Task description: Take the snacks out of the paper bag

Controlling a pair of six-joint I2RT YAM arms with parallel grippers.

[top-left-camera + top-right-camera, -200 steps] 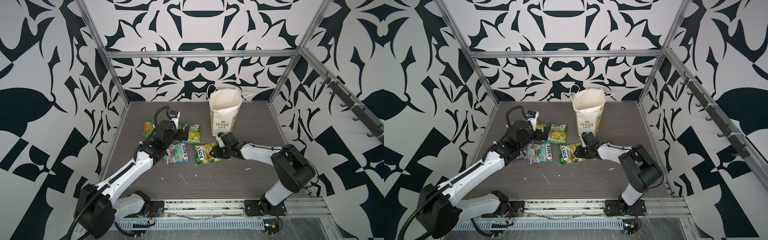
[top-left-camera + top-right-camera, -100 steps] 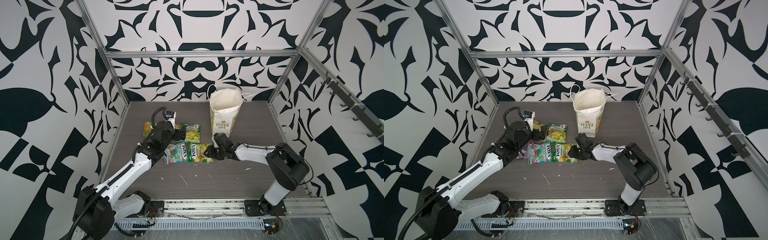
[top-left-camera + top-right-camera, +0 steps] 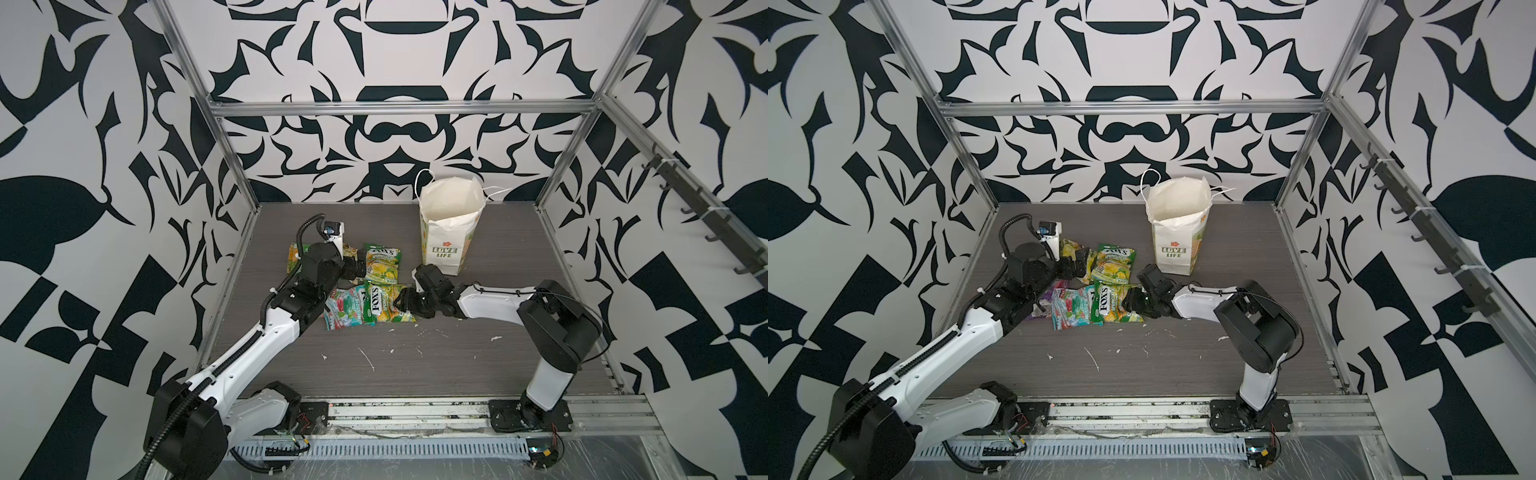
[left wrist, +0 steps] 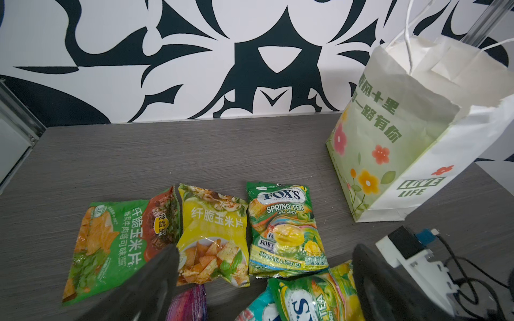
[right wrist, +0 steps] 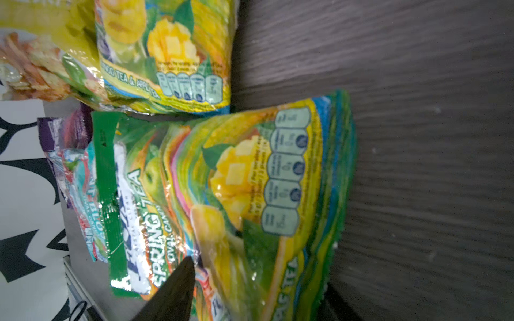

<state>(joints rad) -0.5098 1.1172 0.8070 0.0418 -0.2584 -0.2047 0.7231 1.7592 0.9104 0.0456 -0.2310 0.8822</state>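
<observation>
The white paper bag [image 3: 446, 232] [image 3: 1177, 241] [image 4: 403, 144] stands upright and open at the back of the table. Several snacks lie flat to its left: a green packet [image 4: 116, 244], a yellow packet [image 4: 214, 230], a FOX'S packet [image 3: 382, 266] [image 4: 283, 230], a purple one [image 4: 189, 304], and a teal-red one [image 3: 343, 309]. A second FOX'S packet [image 3: 384, 305] [image 5: 236, 194] overlaps the teal-red one. My left gripper [image 3: 353, 268] [image 4: 264, 280] hovers open over the snacks, holding nothing. My right gripper [image 3: 405, 303] [image 5: 258, 289] is open, its jaws standing either side of the second FOX'S packet's end.
White crumbs [image 3: 368, 359] are scattered on the dark wood tabletop in front of the snacks. Metal frame posts [image 3: 232, 178] mark the back corners. A rail with both arm bases [image 3: 415, 411] runs along the front edge. Hooks [image 3: 706, 216] line the right wall.
My right gripper has slid the second FOX'S packet leftward until it overlaps the teal-red packet, and its jaws have widened. The left gripper has barely shifted and stays open.
</observation>
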